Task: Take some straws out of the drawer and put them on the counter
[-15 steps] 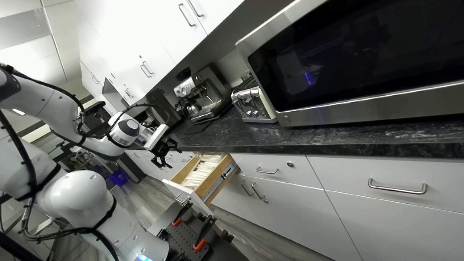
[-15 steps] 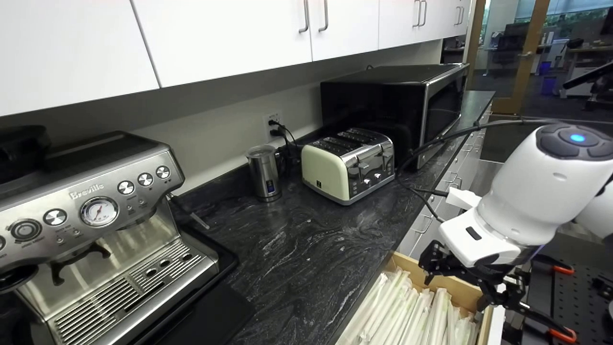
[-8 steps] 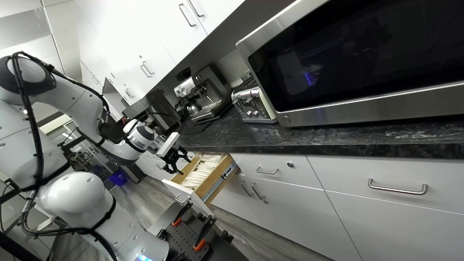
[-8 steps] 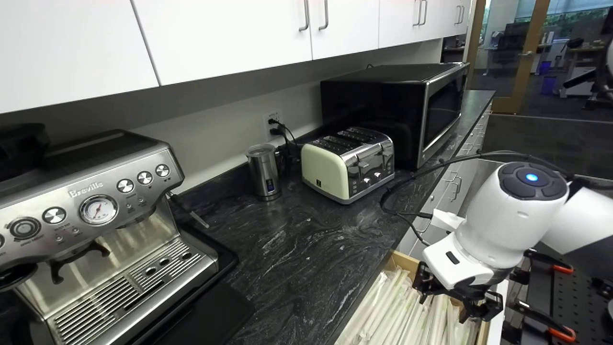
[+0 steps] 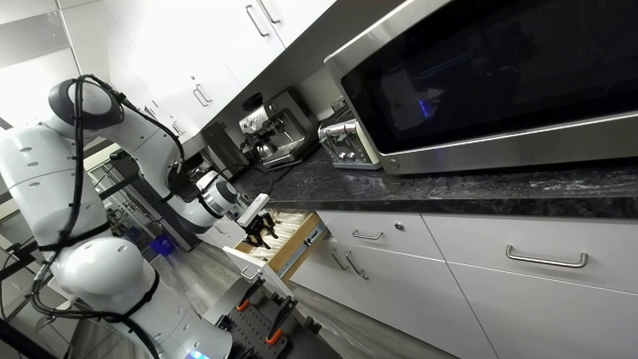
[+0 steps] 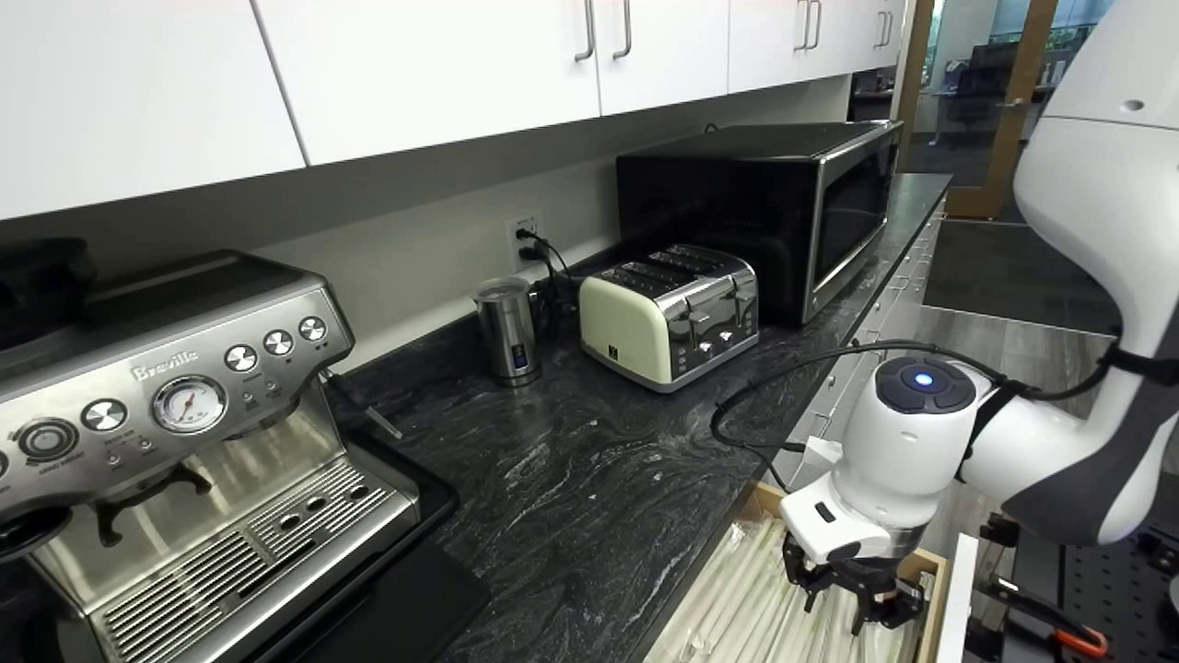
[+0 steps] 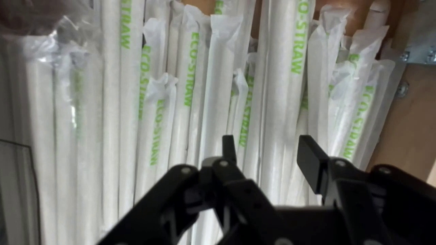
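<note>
The drawer (image 5: pixel 298 240) stands pulled out below the counter (image 6: pixel 571 479), its wooden box full of paper-wrapped straws (image 7: pixel 110 136) printed with green lettering. In both exterior views my gripper (image 5: pixel 271 241) points down over the drawer, with straws (image 6: pixel 737 599) around it in the picture. Seen from the wrist, the gripper (image 7: pixel 268 149) is partly open, and straws show below and through the gap between its fingers. Nothing is gripped. Whether the fingertips (image 7: pixel 310 160) touch the straws I cannot tell. The dark speckled counter runs along beside the drawer in both exterior views.
On the counter are a coffee machine (image 6: pixel 230 396), a metal jug (image 6: pixel 508 336), a cream toaster (image 6: pixel 636 331) and a large microwave (image 6: pixel 728 184). A dark pegboard (image 5: pixel 254 324) with orange-tipped clamps stands near the drawer front (image 5: pixel 246 255). A cable loops from my wrist.
The arm has moved down, bringing the gripper closer to the straws. Its fingers have come closer together. The drawer and straws look unmoved.
</note>
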`<state>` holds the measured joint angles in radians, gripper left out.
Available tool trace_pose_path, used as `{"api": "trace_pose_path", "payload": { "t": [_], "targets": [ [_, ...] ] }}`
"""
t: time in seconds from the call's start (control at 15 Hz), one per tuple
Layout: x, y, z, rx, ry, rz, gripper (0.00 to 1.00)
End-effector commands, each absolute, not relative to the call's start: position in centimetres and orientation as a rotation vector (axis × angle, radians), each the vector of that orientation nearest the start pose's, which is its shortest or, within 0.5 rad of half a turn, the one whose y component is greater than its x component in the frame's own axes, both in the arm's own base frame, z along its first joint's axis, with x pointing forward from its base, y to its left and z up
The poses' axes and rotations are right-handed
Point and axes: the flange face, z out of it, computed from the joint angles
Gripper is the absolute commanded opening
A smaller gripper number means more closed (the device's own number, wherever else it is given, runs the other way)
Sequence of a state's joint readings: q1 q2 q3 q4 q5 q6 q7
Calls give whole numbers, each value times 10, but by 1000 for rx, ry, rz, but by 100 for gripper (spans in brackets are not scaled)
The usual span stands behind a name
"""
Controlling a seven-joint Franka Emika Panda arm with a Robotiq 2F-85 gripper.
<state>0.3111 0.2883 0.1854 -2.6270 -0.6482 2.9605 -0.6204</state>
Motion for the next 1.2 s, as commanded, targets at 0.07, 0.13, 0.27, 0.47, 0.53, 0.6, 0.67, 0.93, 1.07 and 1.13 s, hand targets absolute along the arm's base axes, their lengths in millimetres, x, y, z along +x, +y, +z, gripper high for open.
{"api": "trace_pose_path", "payload": {
  "t": [0.07, 0.13, 0.27, 0.47, 0.53, 0.6, 0.67, 0.93, 1.07, 1.13],
  "targets": [
    [355, 249, 135, 1978, 2367, 101, 48],
    [355, 251, 131, 1978, 2372, 92, 35],
    [355, 253, 128, 1977, 2374, 87, 20],
    [348, 253, 136, 1973, 2365, 106, 3],
    [345, 252, 142, 1974, 2358, 115, 1],
    [341, 251, 147, 1975, 2352, 129, 1],
    [337, 249, 154, 1975, 2349, 146, 4],
    [320, 241, 179, 1987, 2313, 173, 3],
    [313, 238, 198, 1970, 2293, 217, 4],
    [310, 240, 208, 1969, 2277, 244, 4]
  ]
}}
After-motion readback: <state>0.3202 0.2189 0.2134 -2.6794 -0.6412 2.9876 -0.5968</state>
